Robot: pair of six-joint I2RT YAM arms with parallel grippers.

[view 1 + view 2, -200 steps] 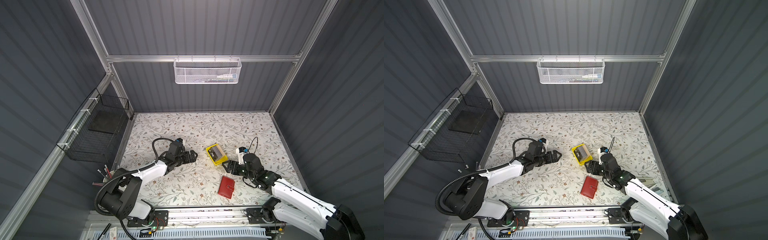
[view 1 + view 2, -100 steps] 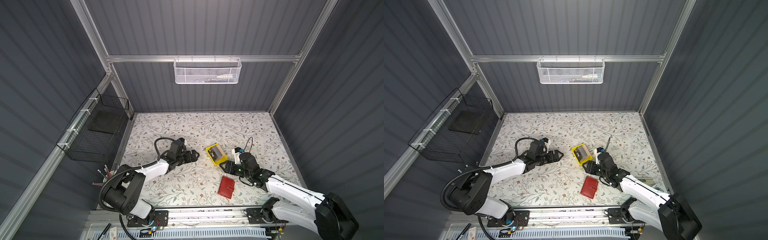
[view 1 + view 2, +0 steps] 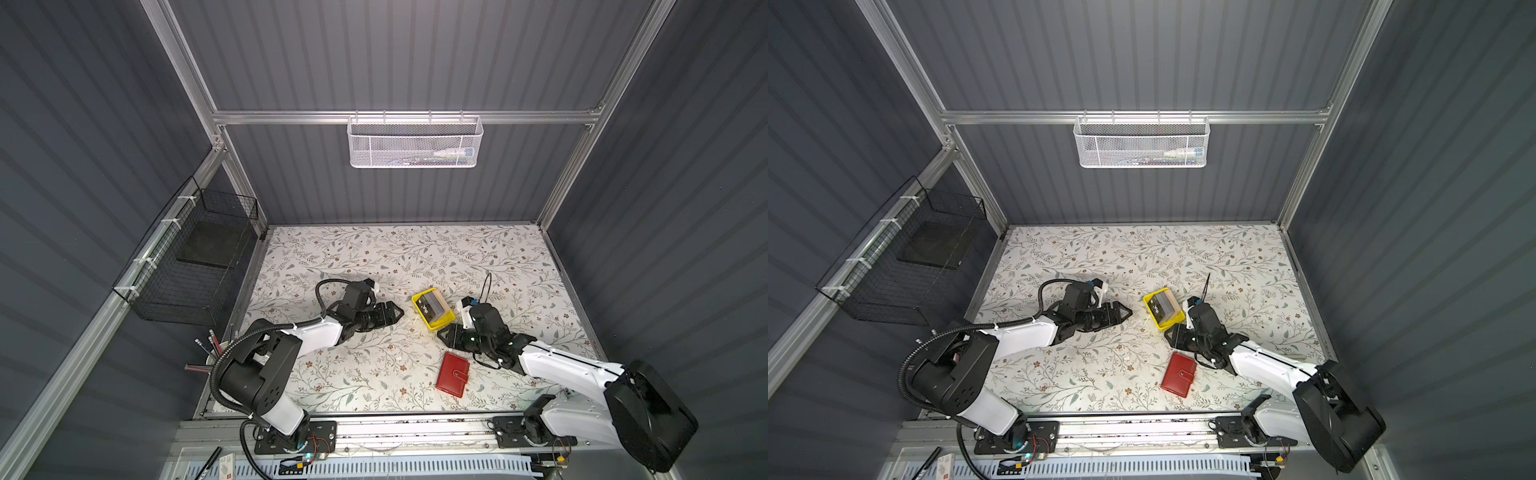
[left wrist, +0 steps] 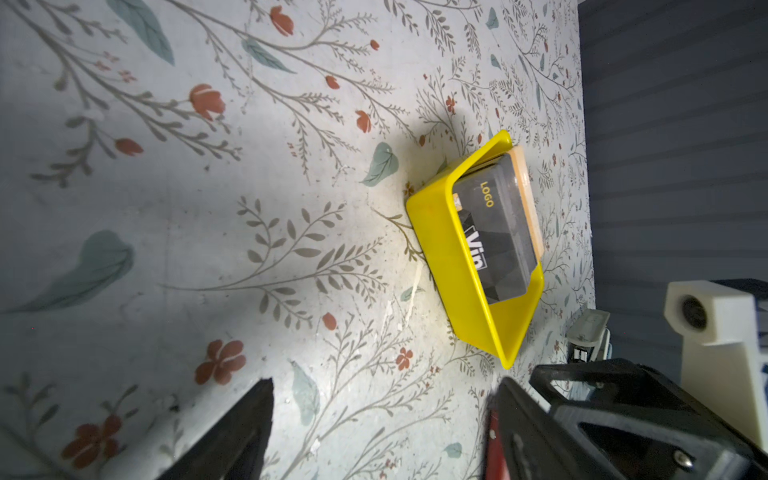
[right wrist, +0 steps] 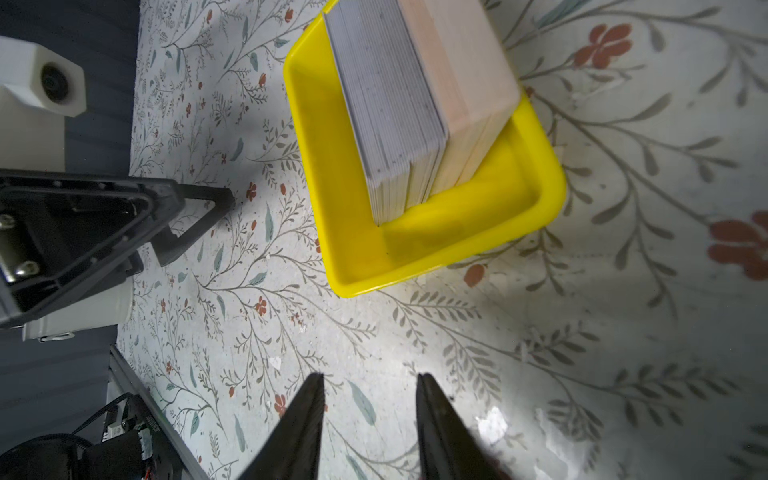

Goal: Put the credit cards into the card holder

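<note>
On the flowered counter [image 3: 374, 257], near its middle, sits a small yellow tray [image 3: 437, 326] [image 3: 1168, 325], and the cards [image 3: 432, 308] [image 3: 1163, 307] stand in it on edge as one tilted stack. In the left wrist view the front card [image 4: 494, 237] is black with "VIP" and "LOGO" on its face; in the right wrist view the stack [image 5: 395, 112] shows grey edges with a tan block behind. The card holder [image 3: 453, 375] [image 3: 1179, 375], red and snapped shut, lies flat nearer the front edge, apart from the tray and just beside the right arm. The left hand [image 3: 397, 316] [image 3: 1127, 314] hovers low to the left of the tray, pointing at it, with its jaws spread wide and nothing between them [image 4: 384, 386]. The right hand [image 3: 444, 334] [image 3: 1169, 334] is low between the tray and the card holder, close to the tray's near corner; its jaws stand a narrow gap apart over bare counter and grip nothing [image 5: 370, 380].
</note>
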